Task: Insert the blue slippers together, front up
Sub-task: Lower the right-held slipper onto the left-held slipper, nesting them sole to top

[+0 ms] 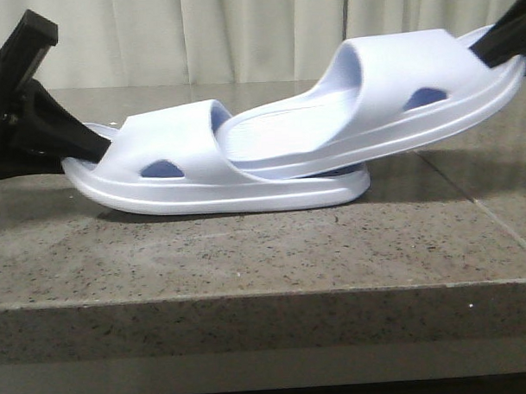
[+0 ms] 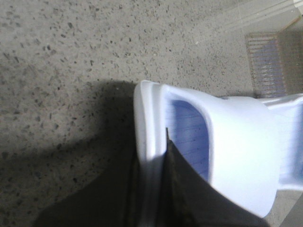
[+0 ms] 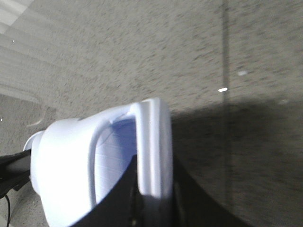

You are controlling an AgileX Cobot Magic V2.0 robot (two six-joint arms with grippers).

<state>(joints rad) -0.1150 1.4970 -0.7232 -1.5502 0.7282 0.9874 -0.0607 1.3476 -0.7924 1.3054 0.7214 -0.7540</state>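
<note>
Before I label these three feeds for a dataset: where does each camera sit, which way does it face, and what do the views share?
Front view: low at table height, facing forward; both pale lavender-blue foam slide sandals, lower one flat on the speckled stone table, upper one tilted into it; both black arms show.
Left wrist view: on the left arm, looking down at the lower sandal's end; dark fingers clamp its rim.
Right wrist view: on the right arm, over the upper sandal; fingers clamp its rim.
Shared: sandals, table.
</note>
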